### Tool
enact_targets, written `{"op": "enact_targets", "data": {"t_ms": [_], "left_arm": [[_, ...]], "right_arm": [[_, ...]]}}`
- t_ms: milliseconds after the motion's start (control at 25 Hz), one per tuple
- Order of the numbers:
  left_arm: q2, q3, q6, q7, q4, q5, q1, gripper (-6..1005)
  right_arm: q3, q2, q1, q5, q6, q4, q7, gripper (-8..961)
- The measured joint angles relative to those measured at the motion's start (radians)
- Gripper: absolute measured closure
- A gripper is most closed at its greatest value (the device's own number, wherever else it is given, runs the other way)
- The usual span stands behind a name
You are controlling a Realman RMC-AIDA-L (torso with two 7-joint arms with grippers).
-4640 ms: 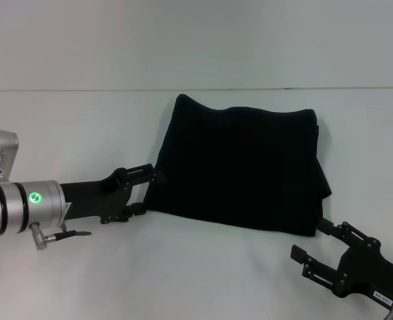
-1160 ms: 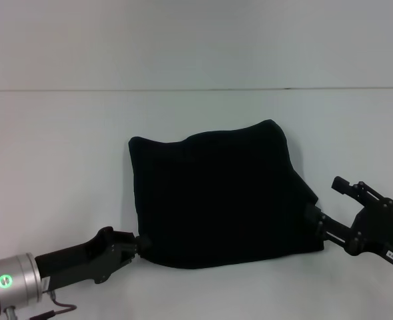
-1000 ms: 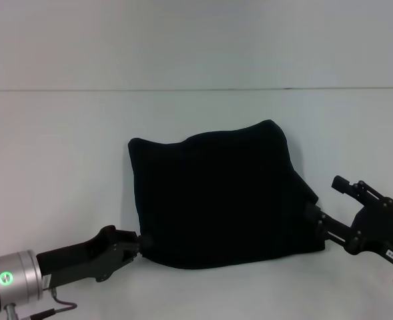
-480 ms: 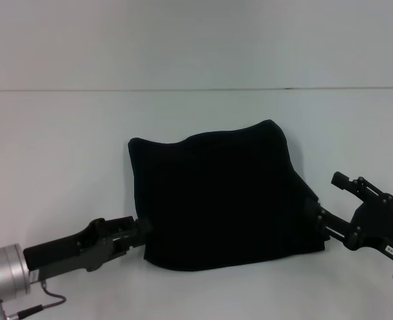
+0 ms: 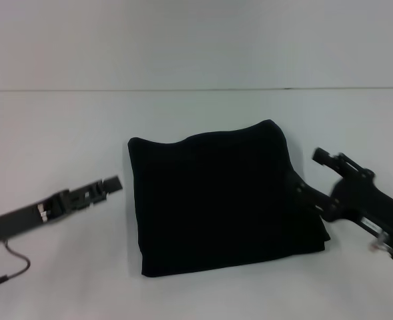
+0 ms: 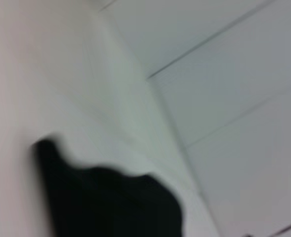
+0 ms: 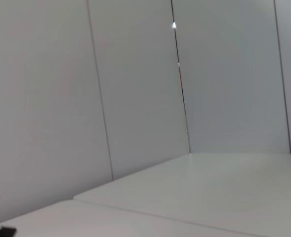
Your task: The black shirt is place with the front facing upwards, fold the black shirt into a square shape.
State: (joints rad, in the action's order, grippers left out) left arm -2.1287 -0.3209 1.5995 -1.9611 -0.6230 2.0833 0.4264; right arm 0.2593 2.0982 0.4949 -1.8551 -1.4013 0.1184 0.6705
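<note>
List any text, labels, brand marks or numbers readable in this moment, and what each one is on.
None can be read.
The black shirt lies folded on the table with only plain black cloth showing; no print or neck label is in view.
The right gripper at the shirt's right edge and the left gripper off its left side show no legible marking.
The wrist views show only bare wall panels and cloth.

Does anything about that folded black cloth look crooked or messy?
Slightly. The black shirt lies folded on the white table, but its far edge is wavy and the right side bulges unevenly beside the right gripper. Nothing looks damaged.
</note>
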Motion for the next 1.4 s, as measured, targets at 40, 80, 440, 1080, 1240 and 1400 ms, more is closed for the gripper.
{"op": "enact_targets", "data": {"t_ms": [40, 80, 440, 1080, 1240, 1400], "left_arm": [[-0.001, -0.001, 0.021, 0.054, 0.001, -0.027, 0.003, 264], [-0.002, -0.004, 0.038, 0.095, 0.003, -0.046, 0.006, 218], [-0.019, -0.018, 0.121, 0.283, 0.012, -0.085, 0.035, 63], [-0.019, -0.019, 0.145, 0.337, 0.031, -0.092, 0.019, 63], [-0.017, -0.020, 0.145, 0.341, 0.031, -0.092, 0.021, 63], [-0.007, -0.020, 0.153, 0.437, 0.013, -0.077, 0.019, 63]], "right_arm": [[0.000, 0.000, 0.023, 0.012, 0.025, -0.019, 0.000, 120], [0.000, 0.000, 0.049, 0.020, 0.058, -0.040, 0.001, 120], [0.004, 0.004, 0.239, 0.030, 0.374, -0.193, 0.002, 120], [-0.076, 0.000, 0.231, 0.037, 0.552, -0.184, 0.131, 120], [-0.072, -0.001, 0.216, 0.035, 0.483, -0.175, 0.126, 121], [-0.067, -0.002, 0.147, 0.031, 0.238, -0.119, 0.086, 120]]}}
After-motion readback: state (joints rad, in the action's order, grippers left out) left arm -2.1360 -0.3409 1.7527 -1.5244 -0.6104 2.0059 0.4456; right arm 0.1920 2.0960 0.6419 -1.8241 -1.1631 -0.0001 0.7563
